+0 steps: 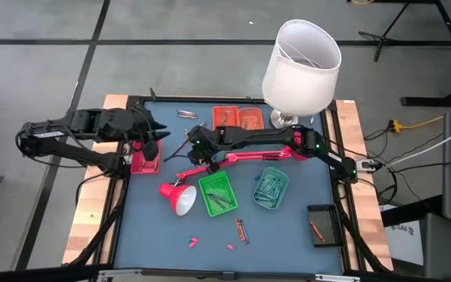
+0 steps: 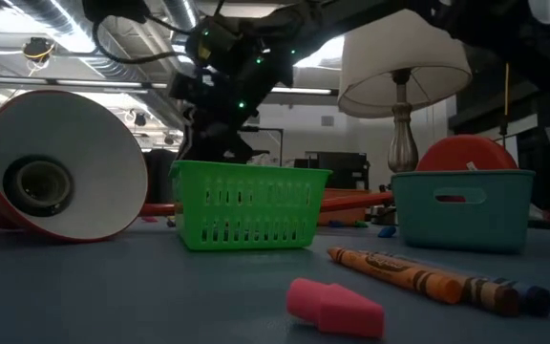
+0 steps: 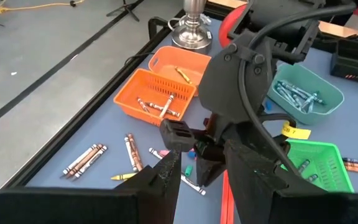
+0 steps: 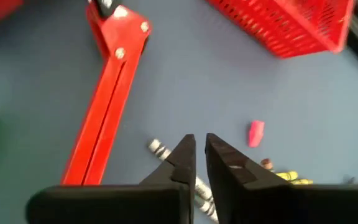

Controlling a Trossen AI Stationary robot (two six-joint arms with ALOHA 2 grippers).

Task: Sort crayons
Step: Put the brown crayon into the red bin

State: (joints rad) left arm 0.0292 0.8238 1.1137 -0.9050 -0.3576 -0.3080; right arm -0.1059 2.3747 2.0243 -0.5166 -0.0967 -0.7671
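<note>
Grey crayon (image 4: 160,149) | on table below right gripper (image 4: 199,152) fingertips (nearly closed) | not grasped

crayons (image 1: 242,229) before basket (image 1: 214,193), lamp (image 1: 300,59) behind

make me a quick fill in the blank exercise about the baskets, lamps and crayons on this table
1. The basket lying beside the toppled red desk lamp is coloured ____.
2. The teal basket holds several ____.
3. The lamp standing upright at the table's far edge has a shade coloured ____.
4. The right end effector points down at a crayon wrapped in ____ paper.

Missing words: green; crayons; white; grey
</note>
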